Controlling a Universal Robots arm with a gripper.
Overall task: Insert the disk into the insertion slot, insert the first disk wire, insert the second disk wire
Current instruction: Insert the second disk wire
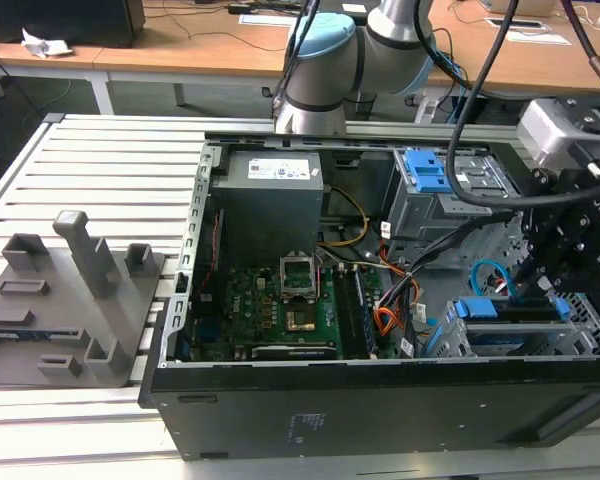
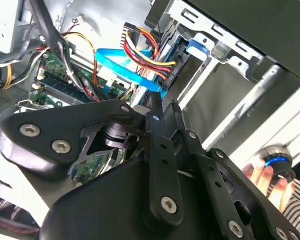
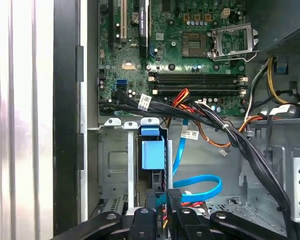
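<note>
The disk (image 1: 510, 312), silver in its blue carrier (image 3: 152, 152), sits inside the insertion slot (image 1: 458, 342), the perforated metal cage (image 3: 112, 165) at the case's corner on the exterior view's right. The first disk wire (image 2: 147, 52), a red, yellow and black bundle, runs into the disk's back edge. The second disk wire (image 2: 121, 64) is a light-blue flat cable looping (image 3: 202, 187) up to my gripper (image 2: 157, 100). Its fingers are still part open around the cable's plug end at the disk's back (image 3: 164, 196). In the exterior view the gripper (image 1: 532, 285) hangs over the cage beside the blue loop (image 1: 487, 272).
The open case holds a motherboard (image 1: 270, 310), a power supply (image 1: 270, 190), a taller grey bay with blue latch (image 1: 425, 170) and a thick black cable bundle (image 3: 230, 132) crossing near the cage. A grey fixture tray (image 1: 70, 300) lies outside. A hand (image 2: 260, 175) shows beyond the case wall.
</note>
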